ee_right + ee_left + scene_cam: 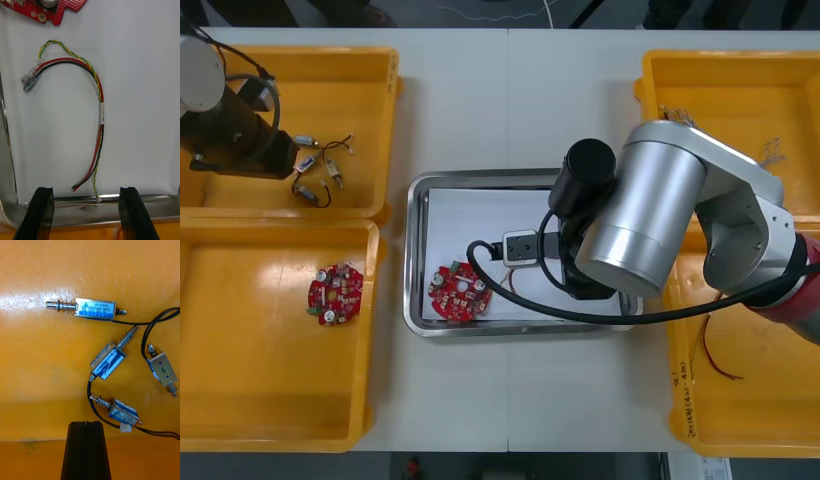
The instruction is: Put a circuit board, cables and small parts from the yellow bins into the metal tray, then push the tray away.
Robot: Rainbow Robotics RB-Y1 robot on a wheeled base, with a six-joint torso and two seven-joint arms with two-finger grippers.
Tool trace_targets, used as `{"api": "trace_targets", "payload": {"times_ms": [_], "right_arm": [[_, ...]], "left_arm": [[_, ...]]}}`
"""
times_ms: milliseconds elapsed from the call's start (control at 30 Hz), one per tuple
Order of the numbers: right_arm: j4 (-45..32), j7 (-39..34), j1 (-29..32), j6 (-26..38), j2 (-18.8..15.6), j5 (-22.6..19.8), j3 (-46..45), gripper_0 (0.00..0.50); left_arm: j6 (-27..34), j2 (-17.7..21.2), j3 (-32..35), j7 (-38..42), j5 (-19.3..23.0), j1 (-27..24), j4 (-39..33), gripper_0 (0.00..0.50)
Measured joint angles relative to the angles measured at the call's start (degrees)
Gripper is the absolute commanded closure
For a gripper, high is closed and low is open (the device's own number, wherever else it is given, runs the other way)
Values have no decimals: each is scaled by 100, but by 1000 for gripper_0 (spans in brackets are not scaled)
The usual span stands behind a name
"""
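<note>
Over the white-lined metal tray (416, 250), my right claw (85, 192) hangs spread above the red-and-yellow cable (100, 112) lying inside; I'd rise straight, snagging nothing. My clenched left claw (86, 425) hovers over small metal parts (95, 309).

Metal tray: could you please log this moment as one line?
right pincer: open over tray | inside: cable, circuit board | left pincer: shut over small metal parts

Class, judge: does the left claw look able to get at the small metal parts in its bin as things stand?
Probably yes. The left claw, shut, hangs above the small metal parts in the yellow bin with nothing between; it must open first.
</note>
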Motion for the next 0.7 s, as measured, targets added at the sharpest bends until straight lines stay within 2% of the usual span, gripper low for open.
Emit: {"api": "trace_targets", "payload": {"times_ms": [233, 433, 700], "right_arm": [[-305, -1, 17, 954, 265, 5, -743, 0], [-605, -2, 20, 996, 299, 6, -1360, 0], [-747, -3, 26, 1012, 297, -20, -2283, 0]], "left_arm": [[517, 20, 236, -16, 17, -56, -209, 500], [761, 36, 354, -16, 53, -196, -221, 500], [788, 51, 390, -16, 69, -229, -223, 500]]}}
